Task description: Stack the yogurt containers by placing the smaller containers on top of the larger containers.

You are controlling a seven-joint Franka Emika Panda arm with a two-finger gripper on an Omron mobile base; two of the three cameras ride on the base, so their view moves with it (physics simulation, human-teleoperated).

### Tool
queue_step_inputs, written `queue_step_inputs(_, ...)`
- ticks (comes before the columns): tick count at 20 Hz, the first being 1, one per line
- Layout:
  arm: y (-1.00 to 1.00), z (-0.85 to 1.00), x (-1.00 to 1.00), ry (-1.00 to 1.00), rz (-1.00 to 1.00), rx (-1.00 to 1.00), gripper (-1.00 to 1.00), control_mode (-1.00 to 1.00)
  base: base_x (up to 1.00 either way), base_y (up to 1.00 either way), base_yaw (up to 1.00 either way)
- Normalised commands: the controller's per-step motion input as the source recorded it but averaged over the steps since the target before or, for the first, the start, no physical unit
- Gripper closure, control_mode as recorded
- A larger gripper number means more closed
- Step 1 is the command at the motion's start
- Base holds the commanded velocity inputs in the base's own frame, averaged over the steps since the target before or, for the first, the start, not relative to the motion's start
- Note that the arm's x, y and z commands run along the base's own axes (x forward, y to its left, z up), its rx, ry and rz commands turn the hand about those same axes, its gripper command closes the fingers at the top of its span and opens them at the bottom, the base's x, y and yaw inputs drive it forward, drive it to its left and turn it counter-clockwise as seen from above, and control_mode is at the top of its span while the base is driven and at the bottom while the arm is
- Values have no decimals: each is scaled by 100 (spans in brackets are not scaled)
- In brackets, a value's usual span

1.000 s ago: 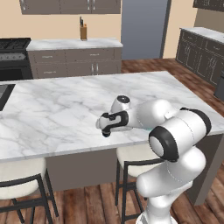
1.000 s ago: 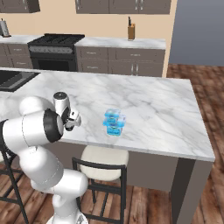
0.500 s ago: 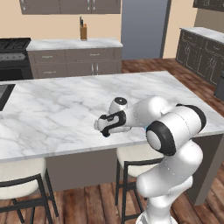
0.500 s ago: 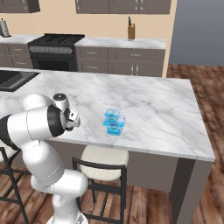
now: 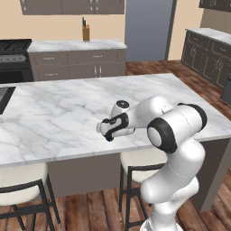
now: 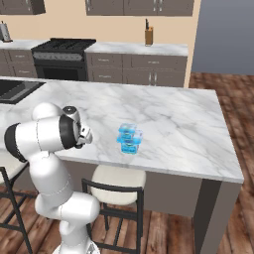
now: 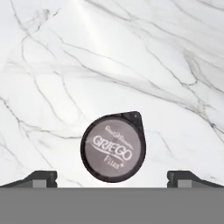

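Marble island counter [image 6: 168, 116] bears blue tub [image 6: 129, 138].

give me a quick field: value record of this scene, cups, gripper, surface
small cup: dark round yogurt cup, lid reads Griego, upright on the counter, seen between the fingertips
large tub: light-blue yogurt tub, upright, apart from the arm
gripper: open, above the small cup, holding nothing
surface: white marble island counter
stacking: partly done

Base views flank the island counter [image 5: 54, 117]; hand view looks down.
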Motion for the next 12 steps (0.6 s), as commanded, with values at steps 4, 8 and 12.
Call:
queue_step_inputs(4,0,-8,23,0,-4,0,-100,-100,0,0,0)
queue_step_inputs(8,2,-6,11,2,-3,0,-100,-100,0,0,0)
queue_step_inputs(12,6,-5,0,7,-3,0,-100,-100,0,0,0)
